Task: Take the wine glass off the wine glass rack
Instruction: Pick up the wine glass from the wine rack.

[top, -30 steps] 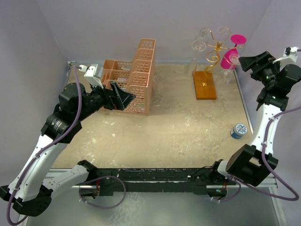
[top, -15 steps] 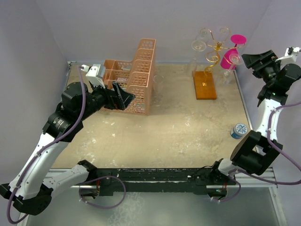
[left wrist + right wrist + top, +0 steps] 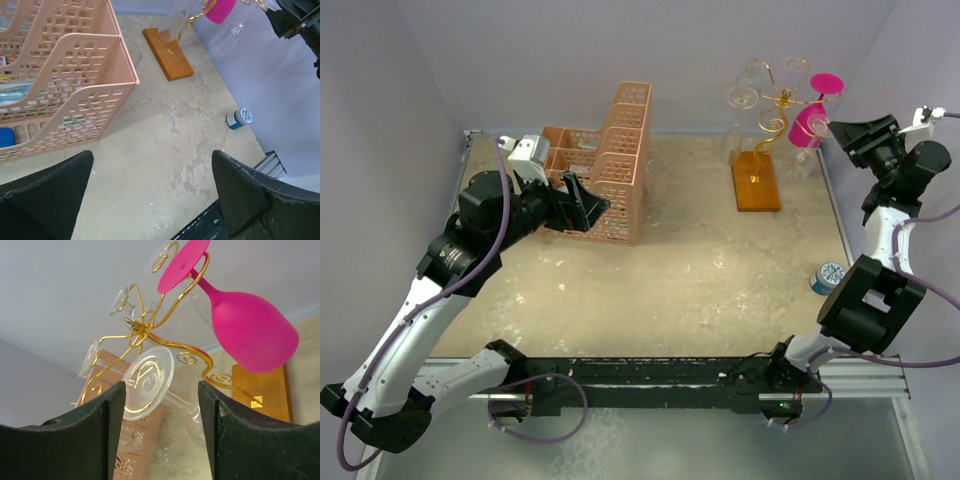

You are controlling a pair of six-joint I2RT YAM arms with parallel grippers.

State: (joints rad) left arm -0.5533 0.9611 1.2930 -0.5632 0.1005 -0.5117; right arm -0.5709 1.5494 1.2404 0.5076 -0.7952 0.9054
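The wine glass rack (image 3: 781, 101), gold wire on an orange base (image 3: 756, 180), stands at the back right. A pink wine glass (image 3: 809, 125) and clear glasses hang upside down from it. My right gripper (image 3: 836, 131) is open and raised at the rack's right side. In the right wrist view a clear wine glass's foot (image 3: 148, 382) lies between the open fingers of that gripper (image 3: 161, 390), untouched, with the pink glass (image 3: 250, 335) hanging to the right. My left gripper (image 3: 584, 206) is open and empty, in front of the peach basket.
A peach lattice basket (image 3: 605, 160) stands at the back left, also in the left wrist view (image 3: 65, 75). A small blue-and-white tub (image 3: 829, 277) sits near the right table edge. Walls close in behind and to the right of the rack.
My right wrist has lowered and swung slightly left, staying beside the rack. My left gripper has edged slightly right along the basket.
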